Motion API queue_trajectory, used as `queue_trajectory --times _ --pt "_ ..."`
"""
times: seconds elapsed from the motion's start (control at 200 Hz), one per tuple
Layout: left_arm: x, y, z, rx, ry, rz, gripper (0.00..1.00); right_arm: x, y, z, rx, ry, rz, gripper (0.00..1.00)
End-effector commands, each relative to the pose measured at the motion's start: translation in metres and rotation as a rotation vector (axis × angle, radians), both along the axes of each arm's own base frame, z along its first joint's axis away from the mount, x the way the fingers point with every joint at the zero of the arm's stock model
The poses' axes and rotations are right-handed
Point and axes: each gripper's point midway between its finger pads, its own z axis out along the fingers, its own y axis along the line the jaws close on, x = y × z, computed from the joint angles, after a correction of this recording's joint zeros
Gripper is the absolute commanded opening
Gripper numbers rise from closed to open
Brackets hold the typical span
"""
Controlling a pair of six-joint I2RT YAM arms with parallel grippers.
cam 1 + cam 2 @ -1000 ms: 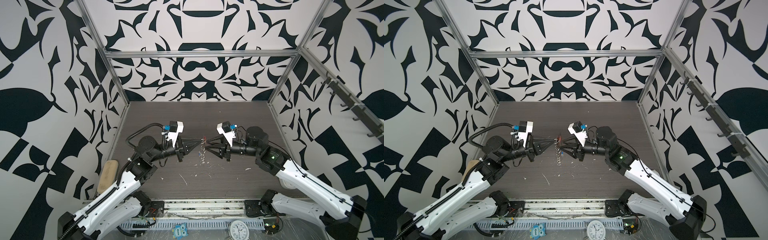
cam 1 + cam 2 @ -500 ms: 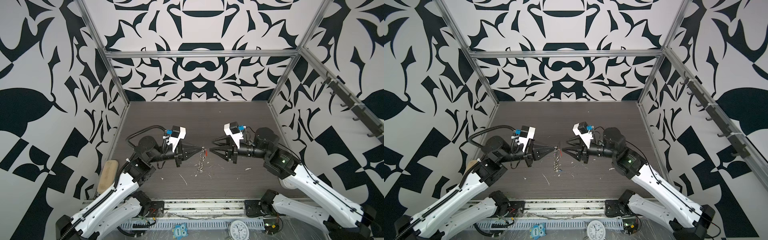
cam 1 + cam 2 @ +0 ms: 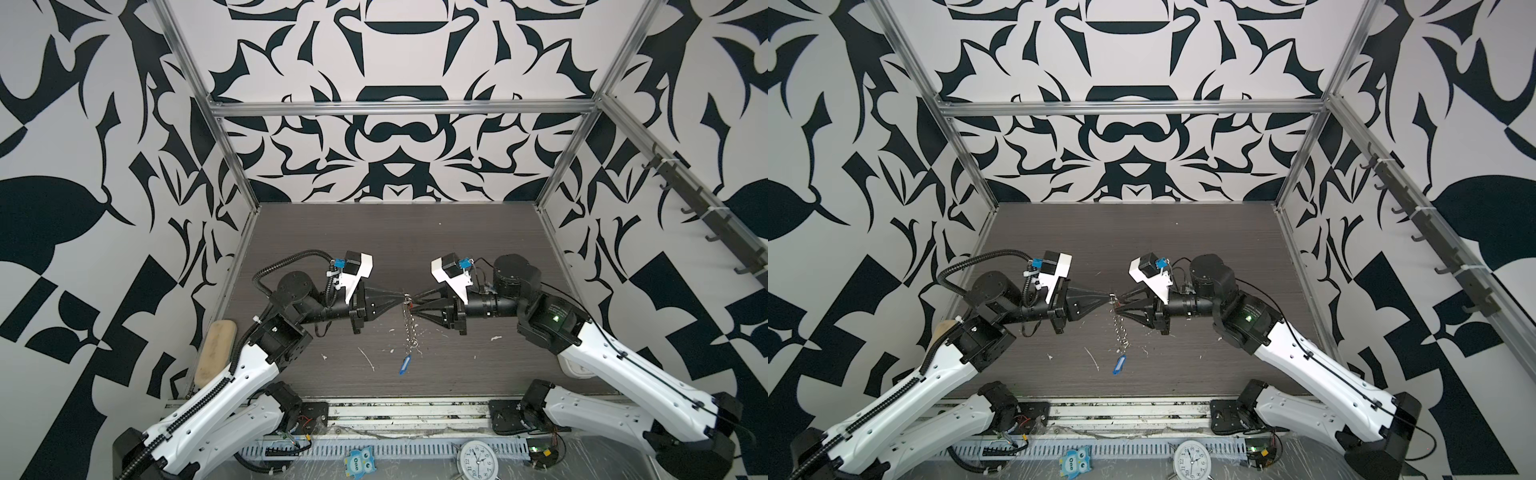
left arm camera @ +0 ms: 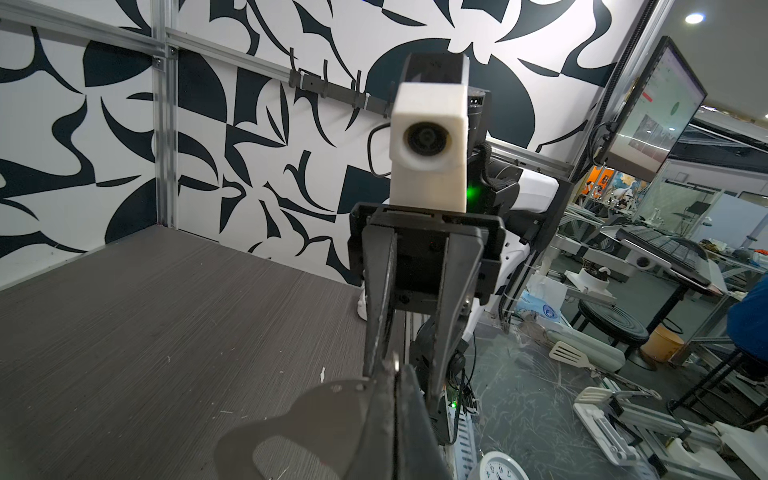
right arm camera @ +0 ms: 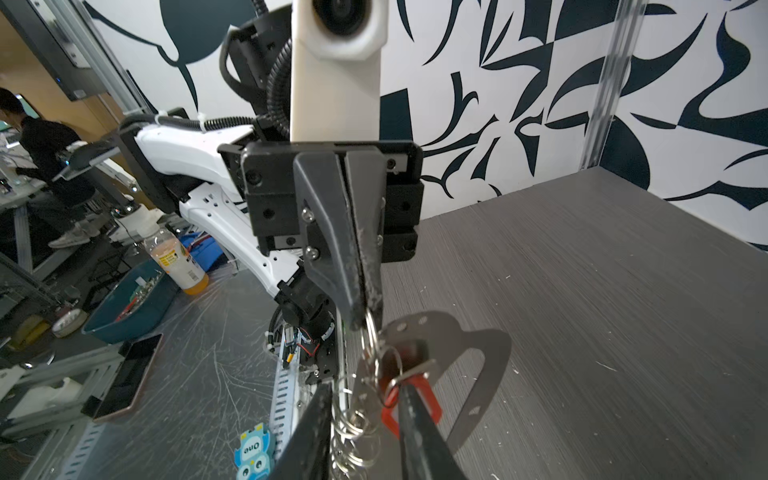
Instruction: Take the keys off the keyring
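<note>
Red key tag (image 5: 432, 409) first: with left gripper (image 5: 365, 309) clamped on the keyring (image 5: 440, 328), close the part-spread right gripper (image 5: 365, 388) squarely on it, clear of bare rings (image 5: 357, 436), then pull straight.

We log: flat silver D-shaped metal keyring plate (image 5: 440, 328) upright in midair; red plastic key tag (image 5: 430, 399) against it; blue plastic key tag (image 3: 405, 365) below.

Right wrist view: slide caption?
Left hand holds the keyring up; open right hand reaches the red key.
</note>
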Motion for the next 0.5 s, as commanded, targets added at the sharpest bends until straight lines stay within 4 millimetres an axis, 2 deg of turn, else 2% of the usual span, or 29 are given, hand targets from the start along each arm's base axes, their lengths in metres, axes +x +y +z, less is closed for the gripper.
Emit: queue_trajectory --times 0.0,0.28,0.42,0.495 --pt "-0.007 0.003 0.027 -0.060 -0.061 -0.016 0.00 -0.003 -0.001 0.023 0.042 -0.061 0.007 0.25" --pt "-0.008 0.002 0.029 -0.071 -0.054 -0.029 0.00 0.006 0.001 0.020 0.032 -0.063 -0.035 0.16" --pt "-0.009 0.002 0.028 -0.072 -0.051 -0.036 0.00 0.010 0.001 0.021 0.036 -0.074 -0.063 0.28" --pt "-0.009 0.002 0.027 -0.072 -0.049 -0.037 0.00 0.013 0.001 0.022 0.036 -0.080 -0.080 0.30"
